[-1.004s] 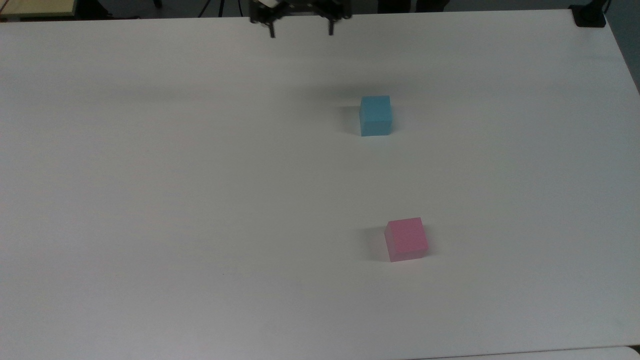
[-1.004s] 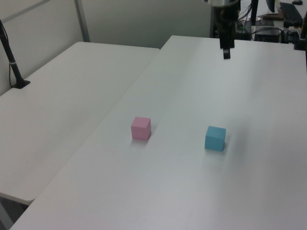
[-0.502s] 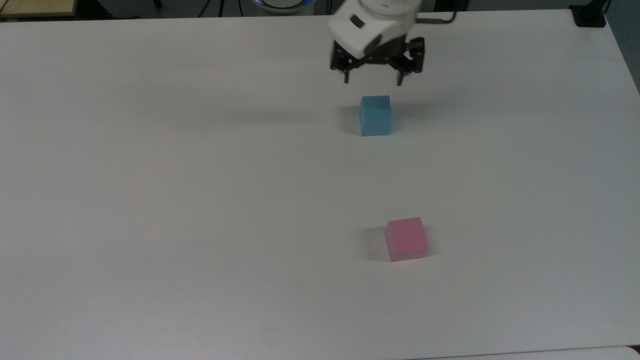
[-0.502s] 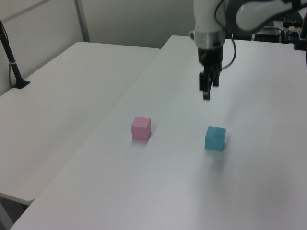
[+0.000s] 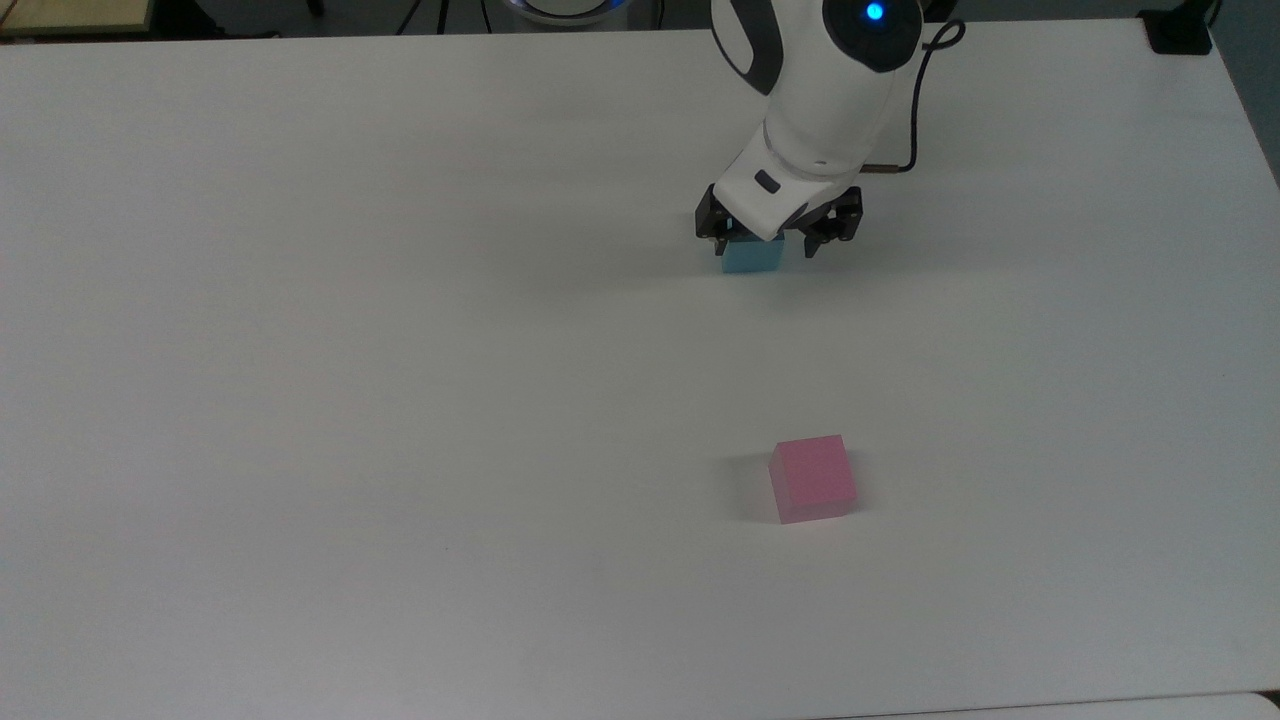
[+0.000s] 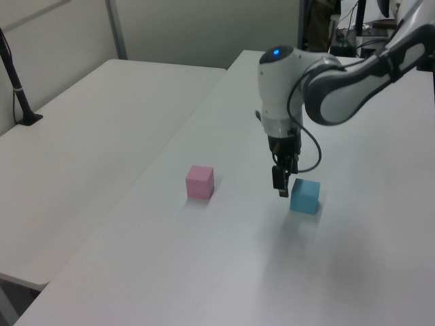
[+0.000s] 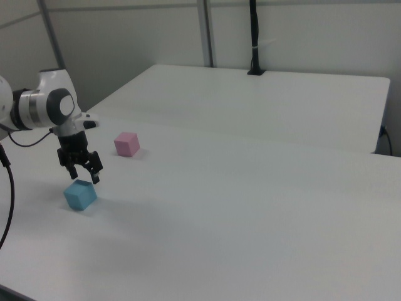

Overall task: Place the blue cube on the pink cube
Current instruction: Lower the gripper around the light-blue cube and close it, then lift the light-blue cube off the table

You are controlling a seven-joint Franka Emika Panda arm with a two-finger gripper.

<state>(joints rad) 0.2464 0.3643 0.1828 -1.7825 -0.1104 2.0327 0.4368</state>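
1. My gripper point(image 5: 765, 244) hangs right over the blue cube point(image 5: 752, 258) in the top view, with my white wrist covering most of the cube's upper face.
2. My fingers are spread wide, one dark fingertip point(image 5: 718, 240) at the top view's left of the cube and the other at its right, and nothing is held between them.
3. In the right view my gripper point(image 7: 84, 174) sits just above the blue cube point(image 7: 80, 194), the two fingers parted and a gap showing between their tips and the cube's top.
4. In the left view my gripper point(image 6: 281, 186) appears just at the left view's left of the blue cube point(image 6: 305, 196), its tip level with the cube's upper edge; I cannot tell from there whether it touches the cube.
5. The blue cube rests flat on the white table point(image 5: 400, 350), square to the surface, not lifted.
6. The pink cube point(image 5: 812, 478) sits alone on the same table, well apart from the blue one, lower in the top view and slightly toward the top view's right.
7. In the left view the pink cube point(image 6: 200, 182) lies toward the left view's left of the blue cube, with bare table between them.
8. In the right view the pink cube point(image 7: 127, 143) stands farther back and toward the right view's right of my gripper.
9. A second white table point(image 6: 88, 129) adjoins this one along the left view's left side.
10. A dark post point(image 7: 255, 37) rises from the far table in the right view.
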